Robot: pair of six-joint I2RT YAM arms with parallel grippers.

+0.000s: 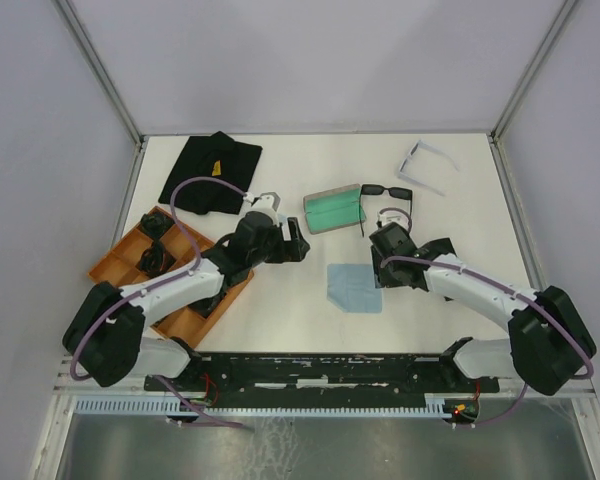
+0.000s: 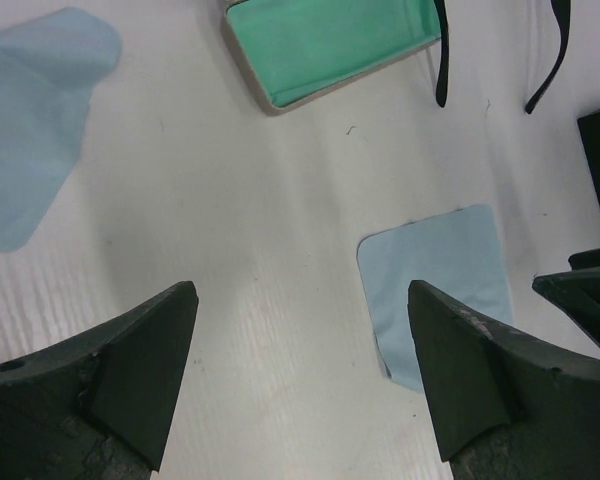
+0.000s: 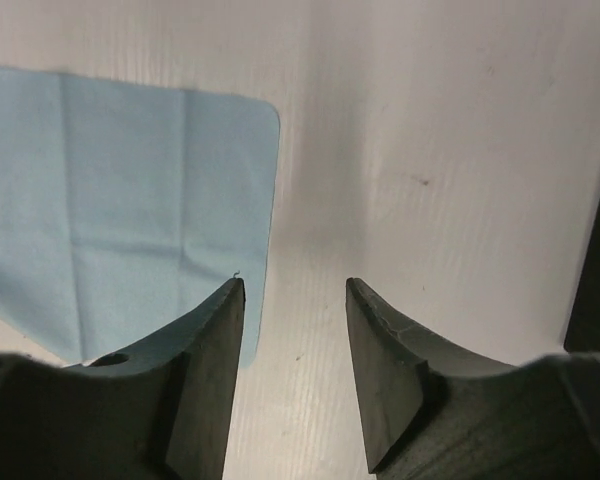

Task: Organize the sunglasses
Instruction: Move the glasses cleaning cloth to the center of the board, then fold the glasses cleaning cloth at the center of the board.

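Closest to the lens, the fingers [image 2: 145, 375] of the left gripper [image 2: 300, 370] are seen spread wide over the white desk [image 2: 230, 250], with nothing held between them; a light blue cloth [image 2: 440, 290] is seen lying flat just ahead of one finger, and a second blue cloth [image 2: 35, 120] is seen further off on the other side; the right gripper [image 3: 295, 350] is shown with its fingers partly parted and empty, bare desk being visible in the gap and a blue cloth beside one finger; the black-framed sunglasses [image 1: 385, 191] are found on the desk just beyond the right gripper, beside an open case [image 1: 335, 211] lined in green, with the temples unfolded toward the gripper; the pale-framed sunglasses [image 1: 426, 165] are set close beyond them, nearer the far right corner; an orange tray [image 1: 130, 262] holding dark items is placed at the left, partly under the left arm, and a black cloth [image 1: 210, 172] is spread behind it.
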